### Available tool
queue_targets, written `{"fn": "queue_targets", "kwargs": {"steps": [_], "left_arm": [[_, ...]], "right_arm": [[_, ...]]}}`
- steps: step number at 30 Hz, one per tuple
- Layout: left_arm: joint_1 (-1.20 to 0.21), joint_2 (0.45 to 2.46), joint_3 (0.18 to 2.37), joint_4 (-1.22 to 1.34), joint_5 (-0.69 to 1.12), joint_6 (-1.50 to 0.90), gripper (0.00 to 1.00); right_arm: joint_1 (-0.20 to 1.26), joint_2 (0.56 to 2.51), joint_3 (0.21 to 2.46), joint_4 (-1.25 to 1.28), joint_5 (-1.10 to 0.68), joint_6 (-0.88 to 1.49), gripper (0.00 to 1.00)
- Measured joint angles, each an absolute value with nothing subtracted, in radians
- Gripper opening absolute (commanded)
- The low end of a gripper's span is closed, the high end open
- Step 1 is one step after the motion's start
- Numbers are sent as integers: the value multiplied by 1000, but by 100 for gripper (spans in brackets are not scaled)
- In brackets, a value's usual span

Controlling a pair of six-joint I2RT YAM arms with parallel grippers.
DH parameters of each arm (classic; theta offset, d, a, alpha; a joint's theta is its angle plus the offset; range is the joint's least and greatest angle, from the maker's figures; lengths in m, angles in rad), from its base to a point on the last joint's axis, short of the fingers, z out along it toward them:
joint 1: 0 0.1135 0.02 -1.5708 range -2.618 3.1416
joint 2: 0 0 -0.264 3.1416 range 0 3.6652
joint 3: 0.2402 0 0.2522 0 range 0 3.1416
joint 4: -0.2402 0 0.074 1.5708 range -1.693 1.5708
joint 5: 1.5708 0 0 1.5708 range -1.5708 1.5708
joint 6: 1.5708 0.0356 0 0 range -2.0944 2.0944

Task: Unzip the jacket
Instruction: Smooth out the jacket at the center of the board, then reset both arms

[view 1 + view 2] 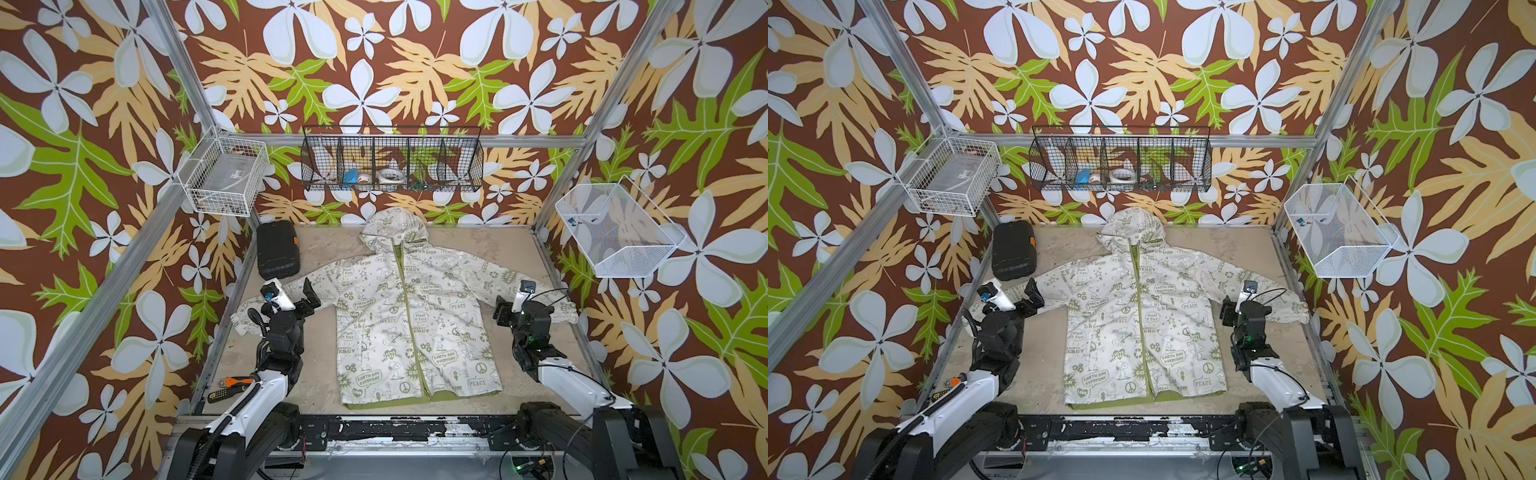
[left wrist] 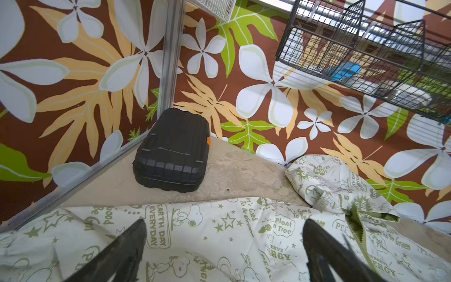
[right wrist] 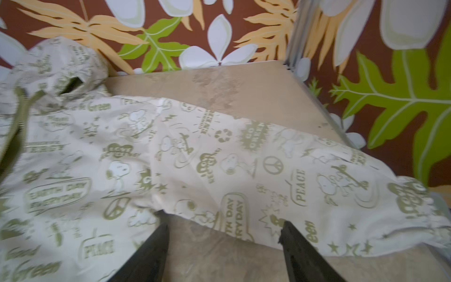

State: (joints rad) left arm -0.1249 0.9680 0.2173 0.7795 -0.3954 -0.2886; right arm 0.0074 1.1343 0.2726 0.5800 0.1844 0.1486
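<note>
Setting: robot test cell in a lab, not a home or shop. Evidence:
- alu extrusion frame [image 1: 532, 141] boxes in a small beige tabletop [image 1: 324, 374]
- walls [image 1: 415, 75] are printed floral backdrop, brown w/ white flowers + green leaves
- left arm [image 1: 257, 399] and right arm [image 1: 569, 382] sit on a scuffed black rail [image 1: 399, 430] at front edge
- storage hung on frame: white wire basket [image 1: 226, 176], black divided basket [image 1: 392, 162] w/ tape rolls, white mesh bin [image 1: 615, 232]
- black hard case [image 1: 277, 249] in far corner, hand tools [image 1: 232, 382] by left edge

One jacket [image 1: 415, 316], one black case [image 1: 277, 249], one black basket [image 1: 461, 166], two white baskets [image 1: 216, 203], one left pincer [image 2: 224, 227], one right pincer [image 3: 224, 224]
</note>
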Motion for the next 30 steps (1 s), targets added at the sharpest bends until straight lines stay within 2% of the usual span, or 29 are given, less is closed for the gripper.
{"fn": "queue_targets", "kwargs": {"steps": [4,5,6,11,15,22,25,26,30], "left_arm": [[-123,988,201,813,-424,-291,100],[-123,990,199,819,-433,-290,100],[-123,991,197,823,-441,-290,100],[-122,1030,152,876,-522,-255,100],[-121,1158,110,979,-559,-220,100],[-121,1449,113,1253,-424,-98,95],[-120,1448,121,1270,-406,-90,91],[-120,1460,125,1301,-405,-79,100],[-121,1462,132,1311,-394,-75,100]], "right_arm": [[-8,1332,215,871,236,126,65],[-3,1381,194,937,234,117,98],[8,1422,179,986,231,101,100],[24,1472,184,1155,134,24,100],[21,1470,189,1183,101,5,100],[20,1470,200,1188,85,-4,100],[20,1470,200,1188,82,-4,100],[20,1470,200,1187,81,-4,100],[20,1473,205,1184,81,-4,100]]}}
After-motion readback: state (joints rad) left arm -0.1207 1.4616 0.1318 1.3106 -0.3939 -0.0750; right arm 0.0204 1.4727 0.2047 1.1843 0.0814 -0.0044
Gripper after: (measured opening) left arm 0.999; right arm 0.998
